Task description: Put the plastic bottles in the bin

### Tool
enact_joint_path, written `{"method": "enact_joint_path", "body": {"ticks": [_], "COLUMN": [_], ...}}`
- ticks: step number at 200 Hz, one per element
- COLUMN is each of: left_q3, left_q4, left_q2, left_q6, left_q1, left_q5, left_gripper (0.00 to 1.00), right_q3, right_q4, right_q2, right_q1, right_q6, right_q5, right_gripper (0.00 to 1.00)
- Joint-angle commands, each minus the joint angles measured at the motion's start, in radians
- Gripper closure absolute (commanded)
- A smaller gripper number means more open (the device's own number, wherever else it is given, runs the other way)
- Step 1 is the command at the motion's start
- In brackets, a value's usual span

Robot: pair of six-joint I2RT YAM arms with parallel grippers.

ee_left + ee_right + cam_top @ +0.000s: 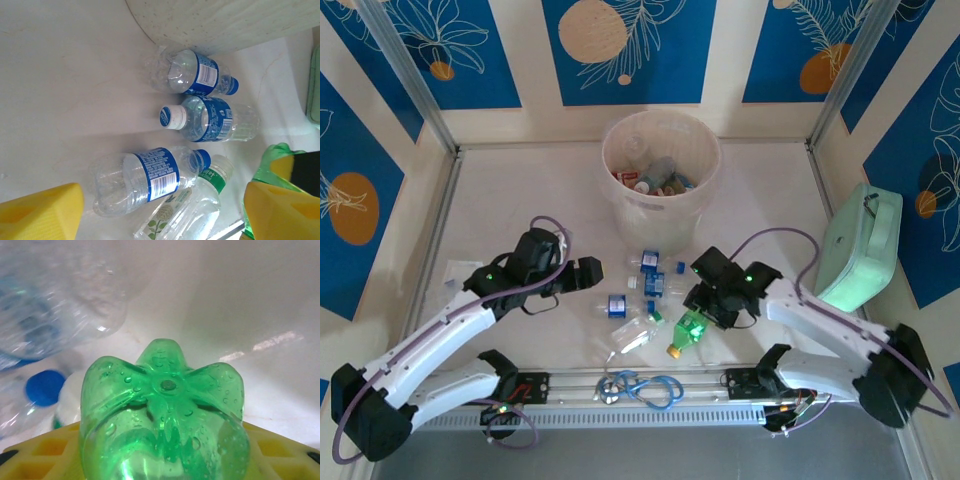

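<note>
**While the left gripper (592, 275) hangs open, the right gripper (700, 310) grips a green bottle (693, 326)**

Where the white table (520, 210) meets the far wall, at upper centre of the top view, the cream-white ribbed bin (660, 215) stands upright with several bottles inside. The mint-green case (860, 250) sits at the right edge, well apart from the bin. The left gripper is left of centre. Its yellow fingers (40, 212) are spread wide in the lower corners of the left wrist view, with nothing clamped between them.

The loose bottles lie on their sides at mid-frame, between the two grippers and below the bin. In the left wrist view one clear blue-labelled bottle (192, 75) lies just beside the bin wall at the top. A second clear bottle (212, 120) lies beneath it, cap pointing left. A third clear bottle (145, 177) lies at lower centre, touching a clear green-capped bottle (192, 205).

Right of centre, the right gripper has the green bottle by its base end, with the orange cap (673, 351) pointing lower left. In the right wrist view the petal-shaped base fills the lower centre, and the yellow pads (285, 452) press against both flanks. I cannot tell whether the bottle is off the table. A blue stethoscope lies at bottom centre.
</note>
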Motion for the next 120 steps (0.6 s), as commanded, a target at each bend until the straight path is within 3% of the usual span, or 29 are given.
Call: {"method": "enact_joint_path", "body": {"ticks": [1, 44, 89, 120], "left_q3": [0.05, 0.084, 0.001, -0.013], "left_q4": [0.04, 0.188, 0.653, 0.784], "left_q2": [-0.037, -0.043, -0.036, -0.023], "left_q6": [0.006, -0.031, -0.218, -0.262], "left_q1": [0.012, 0.014, 0.007, 0.0], "left_q5": [0.047, 0.18, 0.446, 0.515], "left_gripper": [0.16, 0.11, 0.13, 0.11], "right_q3": [0.077, 0.257, 0.408, 0.502], "right_q4": [-0.079, 0.048, 0.275, 0.365], "right_q2": [-0.139, -0.235, -0.126, -0.052], "right_q1": [0.025, -0.018, -0.129, -0.145], "right_q6": [-0.014, -0.149, -0.194, -0.202], "right_q5": [0.091, 0.061, -0.121, -0.187], "right_gripper": [0.53, 0.52, 0.52, 0.52]}}
